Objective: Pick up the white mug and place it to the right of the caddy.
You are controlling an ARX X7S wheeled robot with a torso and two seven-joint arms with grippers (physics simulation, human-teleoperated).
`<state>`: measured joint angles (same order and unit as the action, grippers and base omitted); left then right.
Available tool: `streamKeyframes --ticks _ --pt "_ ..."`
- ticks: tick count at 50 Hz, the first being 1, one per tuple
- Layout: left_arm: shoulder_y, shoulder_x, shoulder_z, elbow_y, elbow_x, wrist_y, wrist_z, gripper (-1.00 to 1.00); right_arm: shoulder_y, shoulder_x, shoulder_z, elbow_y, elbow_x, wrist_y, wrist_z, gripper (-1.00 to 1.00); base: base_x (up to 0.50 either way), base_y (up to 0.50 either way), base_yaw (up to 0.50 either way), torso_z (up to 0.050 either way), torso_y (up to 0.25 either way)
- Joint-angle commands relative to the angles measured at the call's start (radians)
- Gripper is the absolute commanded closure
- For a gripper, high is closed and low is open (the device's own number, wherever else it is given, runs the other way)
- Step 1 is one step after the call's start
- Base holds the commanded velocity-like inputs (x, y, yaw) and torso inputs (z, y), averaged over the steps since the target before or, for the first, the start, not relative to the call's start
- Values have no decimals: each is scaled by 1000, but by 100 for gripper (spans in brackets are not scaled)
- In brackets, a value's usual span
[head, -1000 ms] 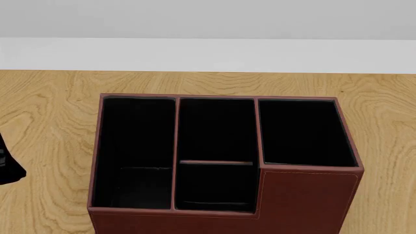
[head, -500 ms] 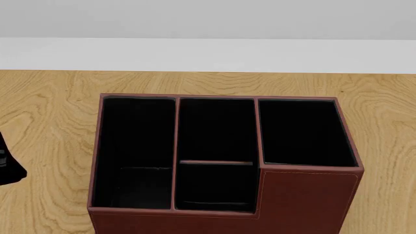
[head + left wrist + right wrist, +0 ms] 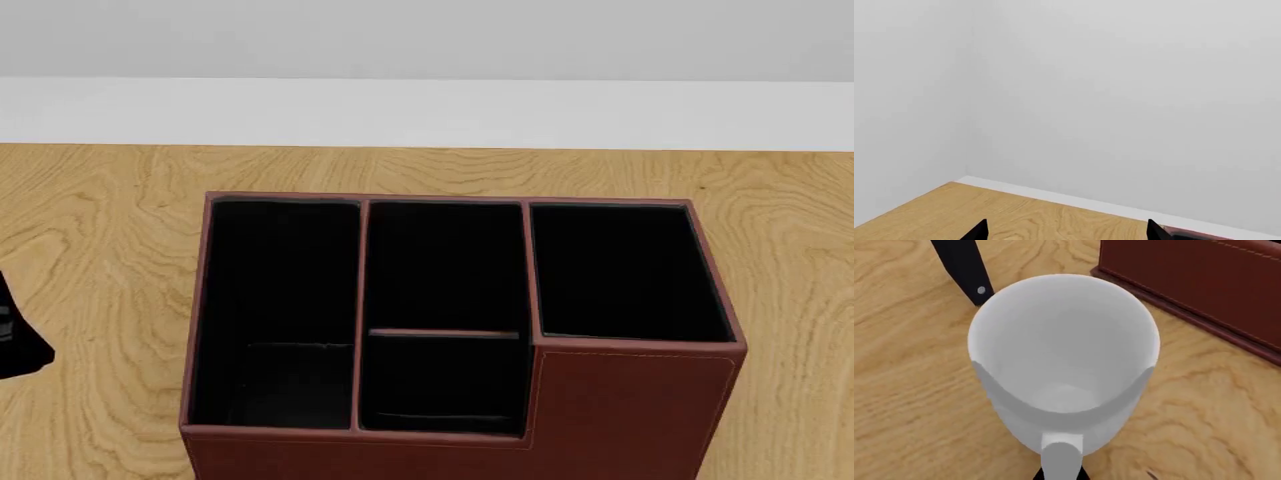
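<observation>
The white mug (image 3: 1064, 355) fills the right wrist view, seen from above with its mouth open and empty and its loop handle (image 3: 1061, 457) toward the camera. My right gripper (image 3: 1061, 475) is shut on that handle, with a dark fingertip on each side of it. I cannot tell whether the mug rests on the wood. The reddish-brown caddy (image 3: 1201, 280) stands close beside the mug. In the head view the caddy (image 3: 627, 410) sits in the middle with its black compartments empty; the mug and right gripper are out of that view. My left gripper (image 3: 1066, 235) is open and empty above the table.
The wooden tabletop (image 3: 107, 220) runs to a white wall at the back. A black bar with a small rivet (image 3: 964, 270) lies beyond the mug. A black part (image 3: 16, 335) shows at the head view's left edge. A reddish sliver (image 3: 1191, 233) shows by the left gripper's right fingertip.
</observation>
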<state>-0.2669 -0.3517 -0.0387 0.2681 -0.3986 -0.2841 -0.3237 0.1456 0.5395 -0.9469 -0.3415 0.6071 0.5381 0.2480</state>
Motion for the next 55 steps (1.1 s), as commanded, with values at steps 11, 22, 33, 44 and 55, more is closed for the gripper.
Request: streamKeyframes --ticks 11,22,33,44,55 --pt "2 -5 -1 8 -7 -2 -9 -100 -4 36 -1 -164 -43 68 116 100 0 0 0 0 0" --pt "3 -7 -5 9 -11 -1 -14 -100 3 61 -1 -290 -40 131 179 100 0 0 0 0 0" --pt "4 -8 0 9 -11 2 -16 -100 7 69 -1 -342 -37 157 207 100 0 0 0 0 1" --pt "5 -13 0 16 -16 -3 -19 -100 23 80 -1 -429 -32 211 250 100 0 0 0 0 0" --pt "4 -14 -7 7 -21 6 -20 -100 63 81 31 -518 -3 271 299 100 0 0 0 0 1"
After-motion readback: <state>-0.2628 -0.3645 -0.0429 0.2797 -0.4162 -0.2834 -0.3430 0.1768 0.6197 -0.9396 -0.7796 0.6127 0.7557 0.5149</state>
